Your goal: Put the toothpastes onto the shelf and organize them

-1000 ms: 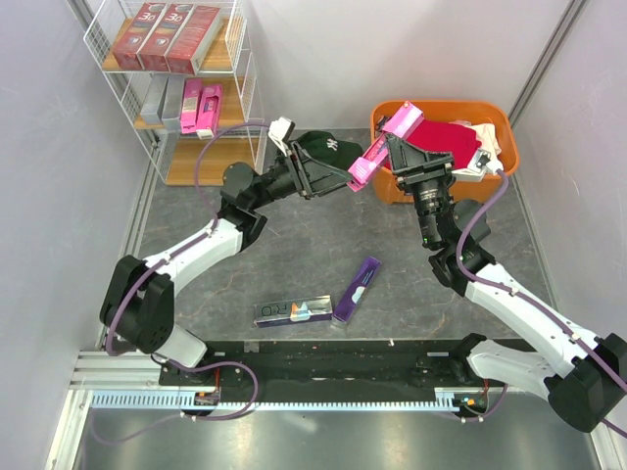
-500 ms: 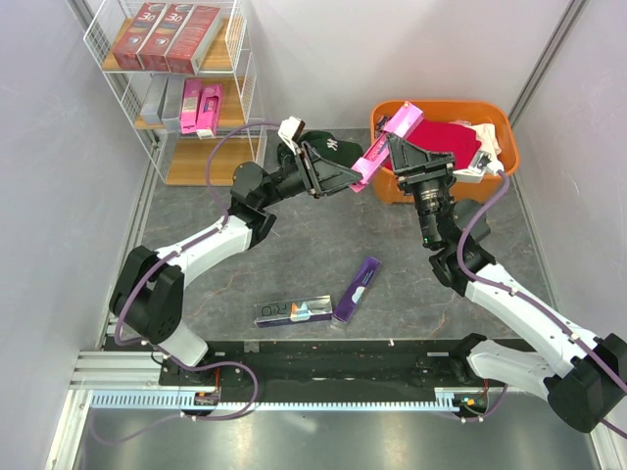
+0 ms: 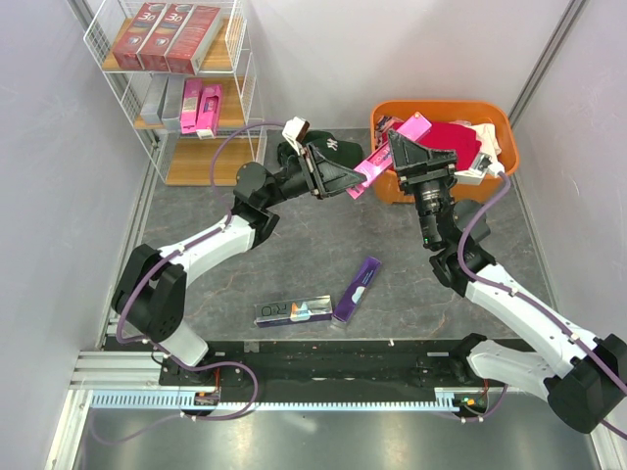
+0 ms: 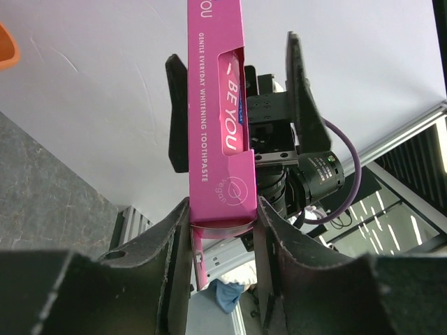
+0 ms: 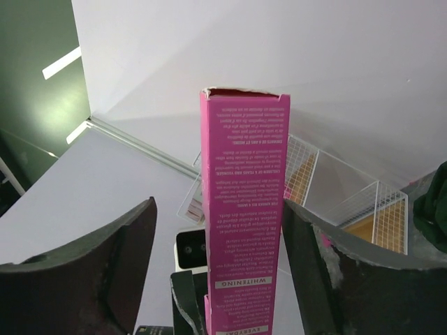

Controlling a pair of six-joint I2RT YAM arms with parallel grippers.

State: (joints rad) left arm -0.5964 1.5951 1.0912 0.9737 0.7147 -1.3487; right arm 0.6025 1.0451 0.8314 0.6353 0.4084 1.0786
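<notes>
I'm mid-handover. My left gripper (image 4: 222, 209) is clamped on one end of the hot pink toothpaste box (image 4: 213, 105), which hangs in the air just left of the orange tub (image 3: 441, 106). My right gripper (image 5: 220, 223) is spread wide, not touching the box. Next I should draw the box free and carry it to the shelf (image 3: 201, 162), well left of the tub.

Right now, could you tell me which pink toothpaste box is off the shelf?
The pink box clamped in the left gripper by the orange tub; the other two sit on the shelf.
</notes>
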